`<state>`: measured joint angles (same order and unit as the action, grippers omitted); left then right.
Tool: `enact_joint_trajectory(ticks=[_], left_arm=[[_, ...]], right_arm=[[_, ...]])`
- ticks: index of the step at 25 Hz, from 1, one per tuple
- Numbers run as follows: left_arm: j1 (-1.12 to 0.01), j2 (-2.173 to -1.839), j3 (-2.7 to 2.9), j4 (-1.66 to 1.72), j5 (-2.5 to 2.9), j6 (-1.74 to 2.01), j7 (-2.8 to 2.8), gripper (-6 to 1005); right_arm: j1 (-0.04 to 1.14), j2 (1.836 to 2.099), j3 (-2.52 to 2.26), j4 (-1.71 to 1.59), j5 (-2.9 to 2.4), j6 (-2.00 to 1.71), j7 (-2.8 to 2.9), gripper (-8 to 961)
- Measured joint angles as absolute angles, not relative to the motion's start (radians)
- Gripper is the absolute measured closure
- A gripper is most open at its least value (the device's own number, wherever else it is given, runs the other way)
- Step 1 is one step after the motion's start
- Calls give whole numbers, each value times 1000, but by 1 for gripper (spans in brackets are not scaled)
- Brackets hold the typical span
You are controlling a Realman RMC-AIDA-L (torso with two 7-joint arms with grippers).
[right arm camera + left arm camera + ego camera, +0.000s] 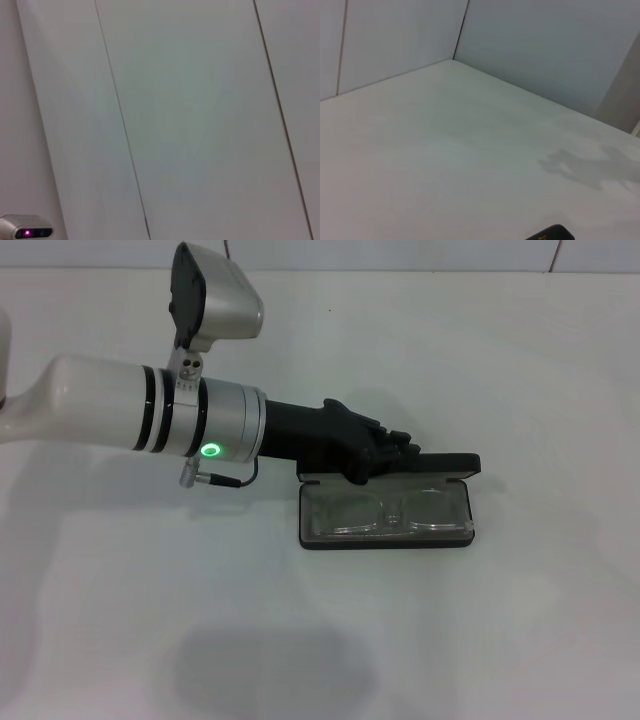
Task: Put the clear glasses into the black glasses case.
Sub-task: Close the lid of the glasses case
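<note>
The black glasses case lies open on the white desk, a little right of the middle of the head view, its long side running left to right. The tray faces up and the lid stands behind it along the far edge. The clear glasses rest inside the tray, lenses side by side, filling it nearly from end to end.

The left arm reaches in from the left edge of the head view, a green light glowing on its wrist. Its black left gripper sits at the far edge of the case, over the left part of the lid and the back rim of the tray. Whether it touches the lid, I cannot tell from this angle, but its fingers are nearly closed.

The left wrist view shows mostly bare desk and grey wall panels, with a black corner of the case at its lower edge.

The right gripper is not seen; the right wrist view shows only pale wall panels and a silver camera unit at its lower left corner
</note>
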<state>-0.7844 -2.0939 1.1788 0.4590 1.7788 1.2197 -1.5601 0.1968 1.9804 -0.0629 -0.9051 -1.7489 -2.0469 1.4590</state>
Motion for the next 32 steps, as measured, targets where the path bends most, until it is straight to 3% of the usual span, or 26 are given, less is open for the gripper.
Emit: enact_joint_trajectory(ticks=[32], left_arm=[[-720,-2100,1274,449,1732,1298,-1453,835]], right_arm=[[223,1982,-63,-879,-1742,-2057,1457,842]])
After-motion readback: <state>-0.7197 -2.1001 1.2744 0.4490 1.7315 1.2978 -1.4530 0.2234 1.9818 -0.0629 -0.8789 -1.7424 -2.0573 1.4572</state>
